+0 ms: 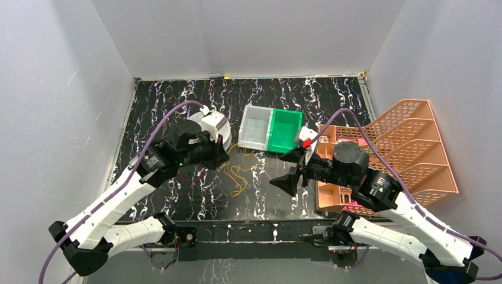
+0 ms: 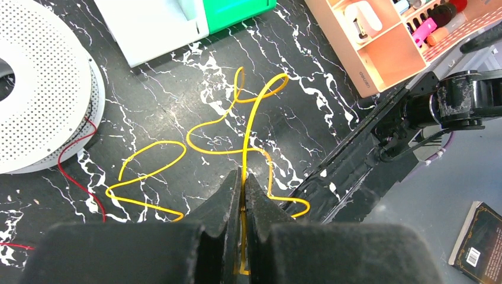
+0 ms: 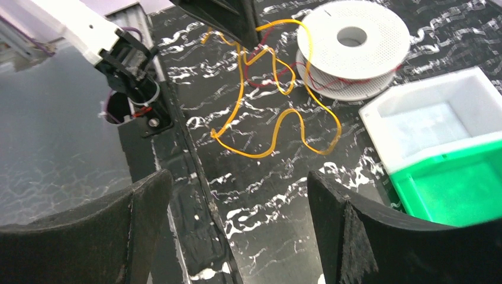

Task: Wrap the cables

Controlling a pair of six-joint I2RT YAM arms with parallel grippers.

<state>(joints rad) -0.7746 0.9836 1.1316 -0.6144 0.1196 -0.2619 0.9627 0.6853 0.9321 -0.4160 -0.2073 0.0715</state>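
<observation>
L gripper (image 2: 243,177) is pinched tight on the yellow cable (image 2: 247,136); the strand runs right btwn its closed jaws, well above the black marbled table (image 1: 177,201). The rest of that cable lies in loose loops on the table, btwn the two arms and in front of the white spool (image 2: 47,100). A thin red cable (image 2: 61,165) trails off the spool's edge onto the table beside the yellow loops. R gripper (image 3: 237,183) has its jaws wide apart w/ nothing in them, hanging over the table near the white-and-green bin (image 1: 284,130), opp. the L one. An orange rack (image 1: 408,148) stands at the far R.
</observation>
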